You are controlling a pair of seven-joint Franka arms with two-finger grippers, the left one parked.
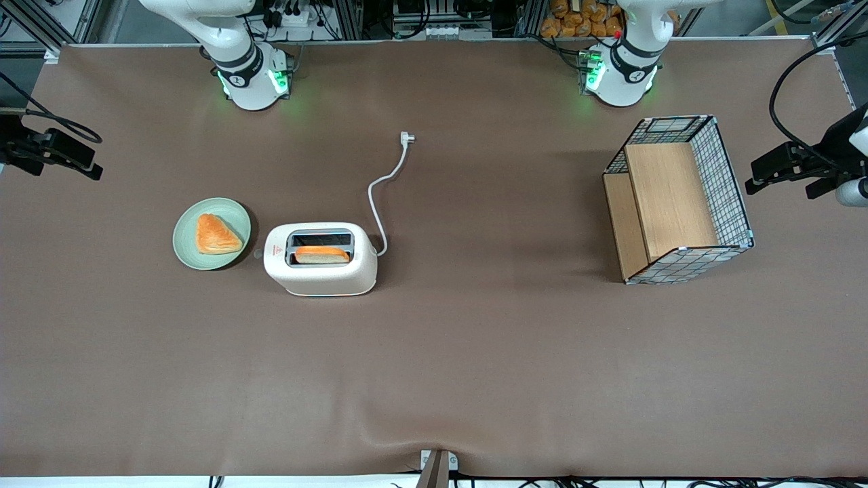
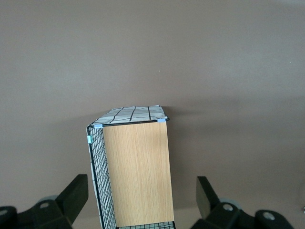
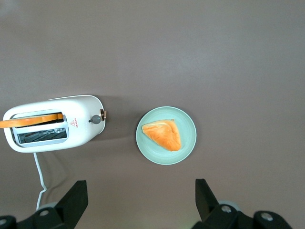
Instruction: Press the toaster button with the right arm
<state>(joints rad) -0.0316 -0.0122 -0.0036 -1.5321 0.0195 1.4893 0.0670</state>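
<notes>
You have yet to press anything: the gripper [image 3: 141, 202] hangs high above the table [image 1: 475, 352], jaws wide and empty. The toaster [image 1: 320, 259] sits mid-table, well from every edge, its button [image 3: 95, 119] facing the plate [image 1: 186, 245].

A wire-mesh basket [image 2: 102, 181] with a light wooden panel [image 2: 138, 171] stands on the brown surface [image 2: 152, 52], between two black finger tips [image 2: 71, 198].
</notes>
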